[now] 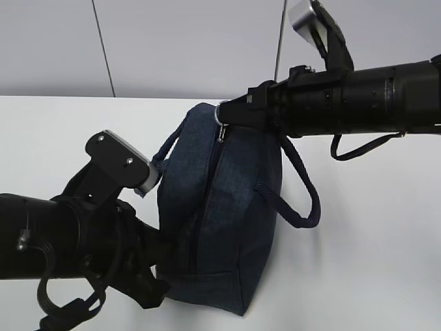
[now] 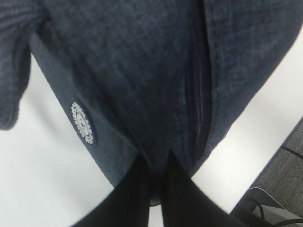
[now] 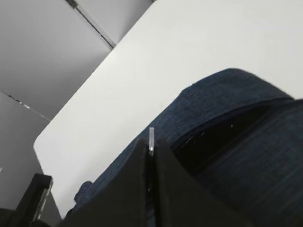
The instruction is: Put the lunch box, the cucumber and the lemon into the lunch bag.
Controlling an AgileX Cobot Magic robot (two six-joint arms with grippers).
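Note:
The dark navy lunch bag [image 1: 220, 207] stands upright on the white table, its zipper [image 1: 207, 200] running along the top. My left gripper [image 1: 164, 247] is shut on the fabric at the bag's near end; in the left wrist view its fingers [image 2: 137, 189] pinch a fold of the bag [image 2: 142, 71]. My right gripper [image 1: 224, 114] is shut on the silver ring pull [image 3: 151, 136] at the far end, where a dark gap [image 3: 222, 135] shows beside the zipper. The lunch box, the cucumber and the lemon are out of view.
A loop handle [image 1: 303, 200] trails off the bag to the right, another [image 1: 165, 148] curls at its left. A round white logo patch [image 2: 83, 124] sits on the bag's side. The table edge and floor cables [image 2: 277, 208] lie near the left arm. Grey wall panels stand behind.

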